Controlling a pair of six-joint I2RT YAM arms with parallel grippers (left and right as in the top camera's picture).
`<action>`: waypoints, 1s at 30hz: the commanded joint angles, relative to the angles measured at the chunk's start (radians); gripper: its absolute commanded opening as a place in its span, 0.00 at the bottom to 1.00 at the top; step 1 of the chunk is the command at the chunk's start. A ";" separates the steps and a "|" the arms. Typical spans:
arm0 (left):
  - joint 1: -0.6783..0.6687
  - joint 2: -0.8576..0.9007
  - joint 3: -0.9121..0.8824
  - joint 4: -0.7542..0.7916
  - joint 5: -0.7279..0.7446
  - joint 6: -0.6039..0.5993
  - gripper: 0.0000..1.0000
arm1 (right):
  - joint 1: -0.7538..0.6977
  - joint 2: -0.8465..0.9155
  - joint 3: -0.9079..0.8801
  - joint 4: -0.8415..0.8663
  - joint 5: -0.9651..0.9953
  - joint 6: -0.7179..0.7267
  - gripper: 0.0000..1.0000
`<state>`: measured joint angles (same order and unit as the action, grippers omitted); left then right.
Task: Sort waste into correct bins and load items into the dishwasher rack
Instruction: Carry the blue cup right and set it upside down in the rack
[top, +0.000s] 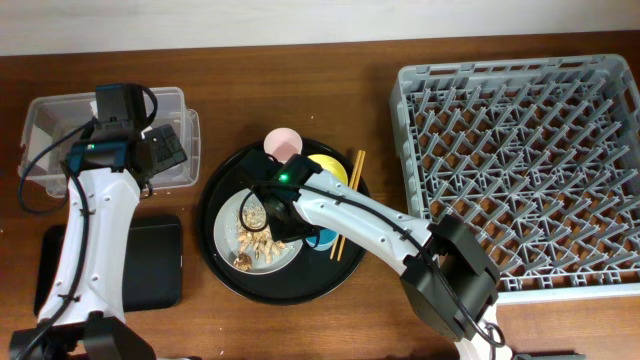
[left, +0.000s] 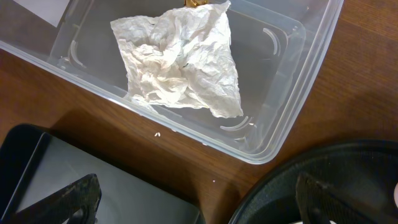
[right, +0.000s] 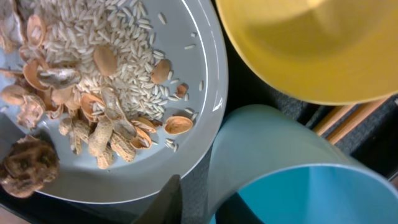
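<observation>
the light-blue cup (right: 280, 149) stands on the round black tray (top: 210, 215), pressed up against the edge of the grey plate (right: 211, 81) and just below the yellow bowl (right: 311, 50), with the wooden chopsticks (right: 348, 118) on its far side. the right claw (top: 292, 226) hangs right over this spot. the right wrist view shows one dark finger (right: 171, 199) down in the gap between plate and cup and the other inside the cup; the claw is open only a little and is closing on the cup's wall. the cup looks like light, stiff, smooth plastic, so a pinch across the round wall would likely slip. the better hold is on the rim, one finger inside and one outside, lifting straight up so the plate is not nudged. the food scraps (right: 93, 112) on that plate, loose shells and rice-like grains, would scatter at any knock. the pink cup (top: 283, 143) sits at the tray's top edge, and the dishwasher rack (top: 520, 170) waits on the counter (top: 380, 40) to the right. the left claw (left: 205, 205) is wide open and holds nothing, poised above the near corner of the clear tub (left: 298, 81). inside lies a crumpled white paper wrapper (left: 180, 62), soft and nearly weightless. the shallow black tray (left: 37, 162) lies beside the tub.
</observation>
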<state>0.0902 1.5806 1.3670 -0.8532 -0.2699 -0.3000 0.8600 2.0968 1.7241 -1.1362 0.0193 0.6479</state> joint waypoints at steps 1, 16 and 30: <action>-0.002 -0.011 0.005 -0.001 -0.007 -0.010 0.99 | 0.003 0.005 -0.006 0.000 0.019 0.000 0.11; -0.002 -0.011 0.005 -0.001 -0.007 -0.010 0.99 | -0.414 -0.240 0.279 -0.308 -0.316 -0.435 0.04; -0.002 -0.011 0.005 -0.001 -0.007 -0.010 0.99 | -1.412 -0.026 0.271 -0.484 -1.063 -1.065 0.04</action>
<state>0.0902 1.5803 1.3670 -0.8532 -0.2699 -0.3000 -0.5640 2.0228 1.9915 -1.6043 -0.9535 -0.3592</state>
